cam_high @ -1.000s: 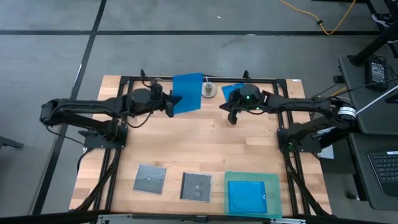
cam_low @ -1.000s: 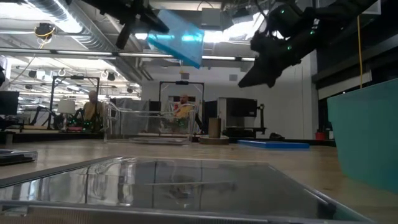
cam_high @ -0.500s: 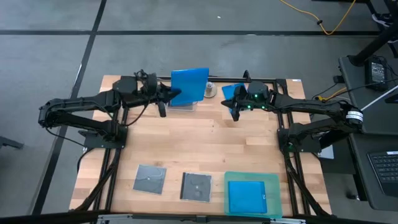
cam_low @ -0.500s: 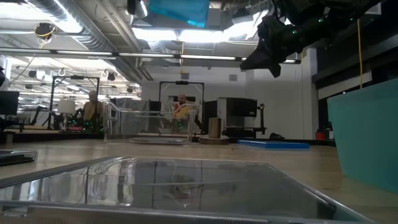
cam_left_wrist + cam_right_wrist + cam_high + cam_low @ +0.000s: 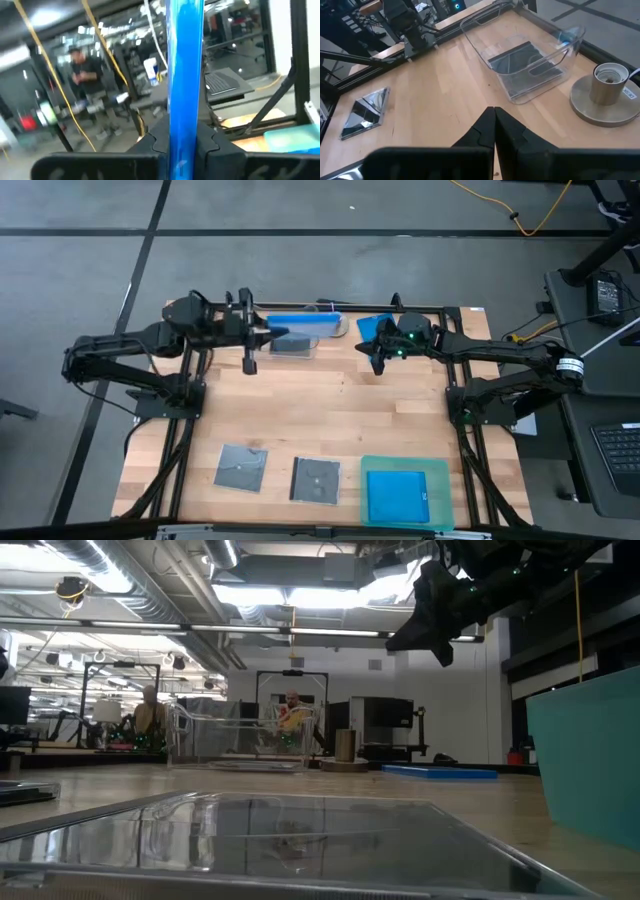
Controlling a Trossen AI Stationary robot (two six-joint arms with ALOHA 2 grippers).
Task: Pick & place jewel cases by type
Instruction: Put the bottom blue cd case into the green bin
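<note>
My left gripper (image 5: 272,332) is shut on a bright blue jewel case (image 5: 308,320), which shows edge-on as a thin strip above the clear tub (image 5: 295,346) at the far edge. In the right wrist view the tub (image 5: 525,65) has a dark case (image 5: 514,57) lying flat in it. My right gripper (image 5: 373,364) hovers shut above the table, right of the tub, touching nothing. A second blue case (image 5: 370,326) lies flat at the far edge. Two grey-black cases (image 5: 241,468) (image 5: 316,480) lie near the front. A third blue case (image 5: 398,495) lies in the teal tray (image 5: 440,470). My left gripper pinches the blue case between its two fingers at the end nearest the arm (image 5: 184,131). The fingers come level from the table's left and lie along the case. The case is lifted clear, stands on edge, and reaches out past the fingertips over the tub.
A metal cylinder on a round base (image 5: 338,327) stands between the tub and the far blue case. The black frame rails (image 5: 195,430) run along both sides of the table. The middle of the wooden top (image 5: 320,410) is bare.
My left gripper has drawn back toward the table's left and far edge, risen, and rolled. The blue case, seen broad from above a second ago, now shows only its edge and has left the top of the low view. My right gripper shifted slightly toward the far edge.
</note>
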